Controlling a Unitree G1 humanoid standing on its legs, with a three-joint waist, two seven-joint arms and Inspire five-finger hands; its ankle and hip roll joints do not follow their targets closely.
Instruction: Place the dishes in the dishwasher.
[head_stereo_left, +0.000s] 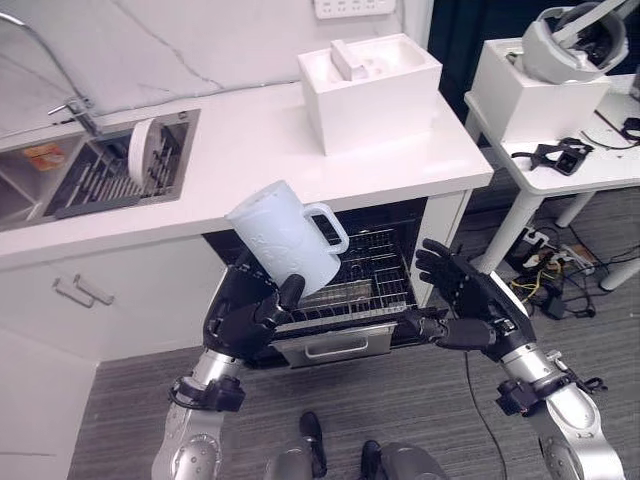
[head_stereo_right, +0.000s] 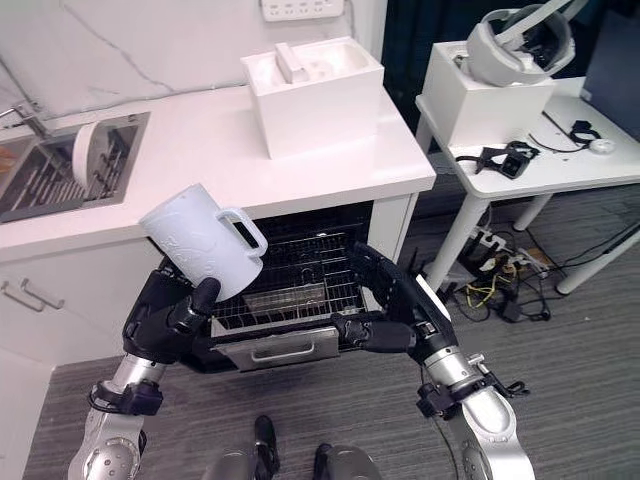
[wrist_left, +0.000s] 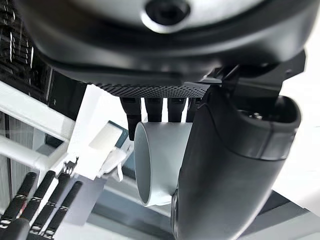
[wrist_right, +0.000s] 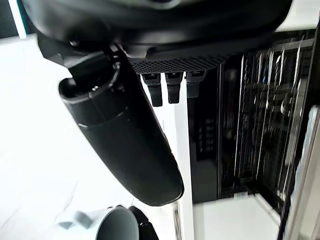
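Mug (head_stereo_left: 283, 238) first: it's a big white one with a loop handle, and right now the left hand (head_stereo_left: 248, 314) has it, fingers and thumb curled round the lower part of the body, holding it tilted up in the air in front of the counter (head_stereo_left: 250, 150) and above the pulled-out dishwasher rack (head_stereo_left: 352, 285). Looks like ceramic or thick plastic, can't say which, so I'd guess stiff, a bit hefty for its size and smooth enough to slip if the grip loosens. If it's ceramic, a knock on the wire rack could chip it. Gripping round the body like this seems fine; the handle points away from the palm toward the rack, so it's free, but I'd judge it too small a loop for those fingers. The right hand (head_stereo_left: 462, 296) is open, fingers spread, holding nothing, hovering by the rack's front right corner. There's also a white plate (head_stereo_left: 145, 152) standing on edge in the sink (head_stereo_left: 110, 170), waiting its turn.
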